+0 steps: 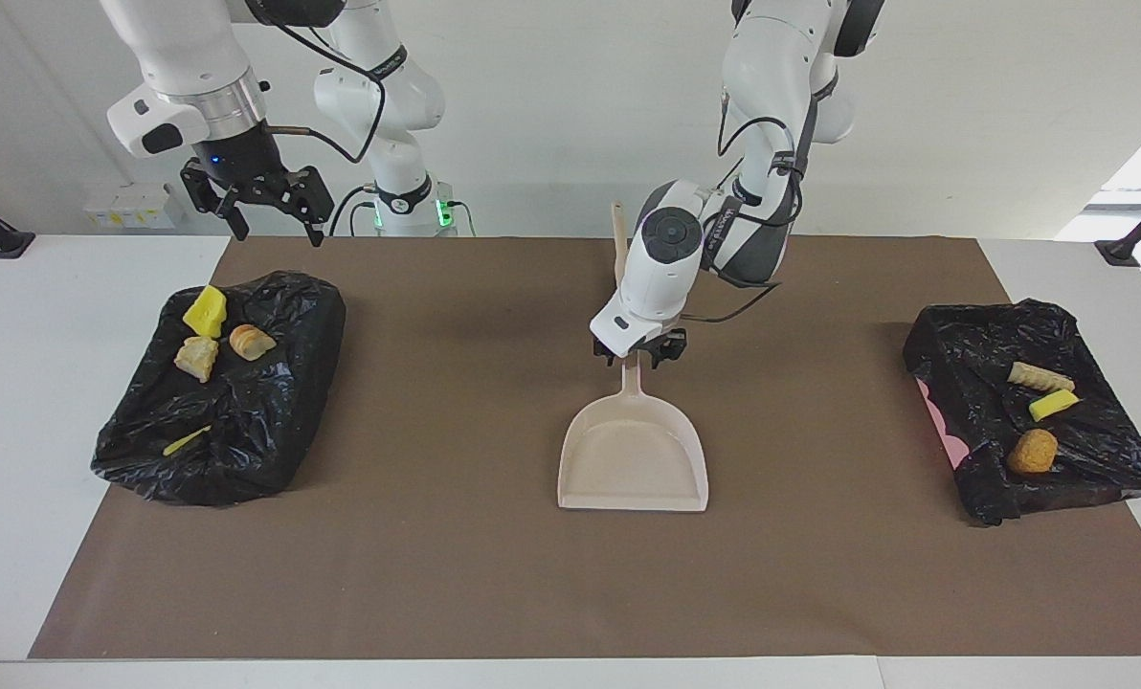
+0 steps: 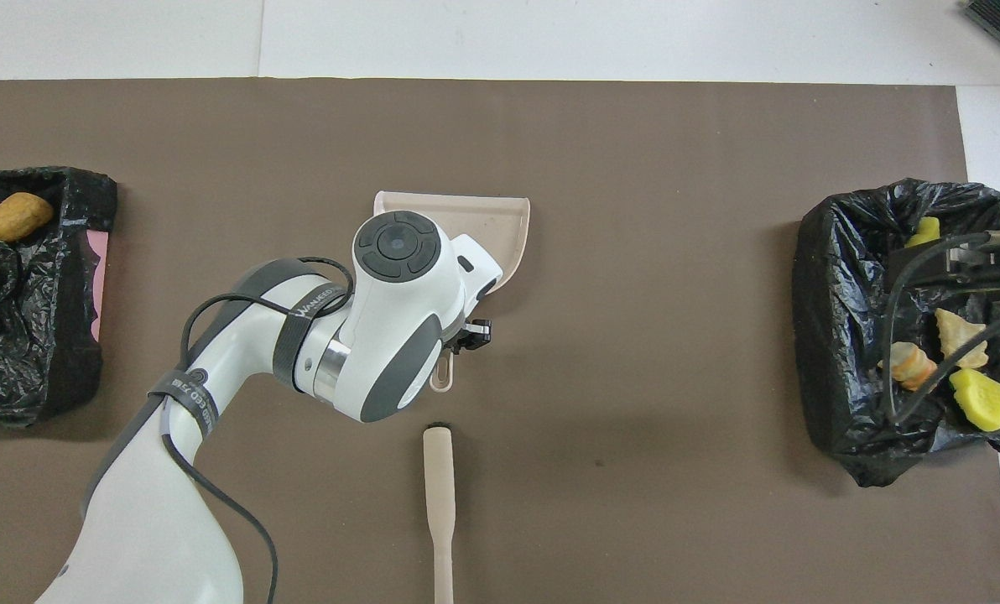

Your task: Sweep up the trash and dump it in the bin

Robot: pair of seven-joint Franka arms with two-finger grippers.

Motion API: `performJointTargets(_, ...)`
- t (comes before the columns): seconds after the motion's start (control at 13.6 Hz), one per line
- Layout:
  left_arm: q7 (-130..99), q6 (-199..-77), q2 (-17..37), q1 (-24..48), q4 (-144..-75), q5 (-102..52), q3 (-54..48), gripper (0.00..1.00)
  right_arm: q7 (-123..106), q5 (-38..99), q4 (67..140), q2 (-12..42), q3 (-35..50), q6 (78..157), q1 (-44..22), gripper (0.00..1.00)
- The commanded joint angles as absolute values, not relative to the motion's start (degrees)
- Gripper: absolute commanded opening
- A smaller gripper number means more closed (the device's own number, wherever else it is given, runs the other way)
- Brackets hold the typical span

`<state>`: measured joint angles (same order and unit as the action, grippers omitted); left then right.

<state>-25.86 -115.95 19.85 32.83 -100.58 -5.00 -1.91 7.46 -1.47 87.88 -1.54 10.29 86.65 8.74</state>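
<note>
All the foam trash sits in two black bins, at frame left (image 1: 209, 359) and frame right (image 1: 1035, 411). At centre, the left gripper (image 1: 639, 352) straddles the empty dustpan's (image 1: 633, 459) handle, fingers spread. The right gripper (image 1: 262, 206) waits wide open, upper left.

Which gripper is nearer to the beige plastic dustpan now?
Left. The left gripper is at the beige plastic dustpan handle; the right gripper waits over the table edge near one black-bagged bin.

Matt plastic dustpan (image 1: 634, 457); crinkly glossy bin liners (image 1: 245, 421); matt paper mat (image 1: 456, 574).
</note>
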Motion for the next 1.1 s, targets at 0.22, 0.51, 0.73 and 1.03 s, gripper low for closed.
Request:
performJointTargets(0.22, -19.98, -110.85, 9.6, 27.88, -102.13, -0.26, 1.76, 1.0, 7.82, -1.23, 89.12, -2.81, 10.72, 86.4, 9.58, 1.0)
performJointTargets(0.51, -6.97, -105.22, 0.28, 17.86, -104.23, -0.26, 1.67, 1.0, 7.82, -1.23, 89.21, -2.81, 10.72, 86.48, 9.58, 1.0)
performJointTargets(0.73, 2.52, -99.68, -3.24, 10.66, -103.8, -0.35, 1.76, 1.0, 7.82, -1.23, 89.21, -2.81, 10.72, 86.48, 9.58, 1.0)
performJointTargets(1.03, 5.54, -98.45, -4.83, 5.11, -100.13, -0.35, 2.02, 1.0, 7.82, -1.23, 89.21, -2.81, 10.72, 86.48, 9.58, 1.0)
